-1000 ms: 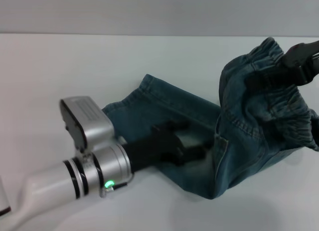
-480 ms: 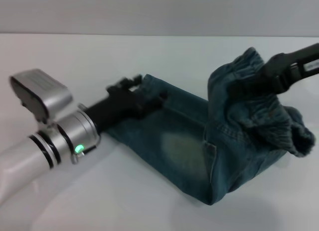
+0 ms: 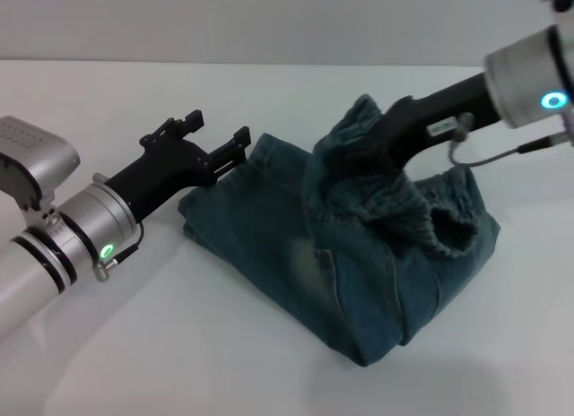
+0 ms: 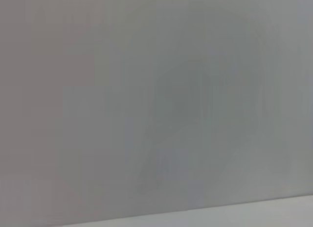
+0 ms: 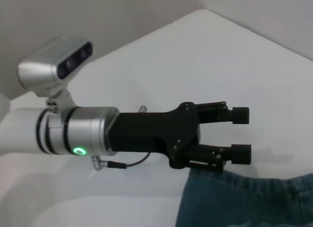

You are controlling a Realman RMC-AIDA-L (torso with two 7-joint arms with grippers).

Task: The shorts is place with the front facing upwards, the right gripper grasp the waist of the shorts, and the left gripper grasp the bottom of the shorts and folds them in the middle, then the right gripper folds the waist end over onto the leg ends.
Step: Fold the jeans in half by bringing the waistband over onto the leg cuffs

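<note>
The shorts (image 3: 359, 264) lie folded on the white table (image 3: 269, 102), centre-right; the right gripper (image 3: 372, 145) is clamped on the waist (image 3: 359, 134), lifted over the fold; the left gripper (image 3: 218, 143) hovers, fingers apart, just left of the leg ends (image 3: 260, 156); open table lies left and far.

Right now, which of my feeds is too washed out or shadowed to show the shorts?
Left wrist view: featureless grey blur, useless. Head view: evenly lit, the shorts sharp, soft shadows beneath them. Right wrist view: clear, the open left claw well lit beside the denim edge.
</note>
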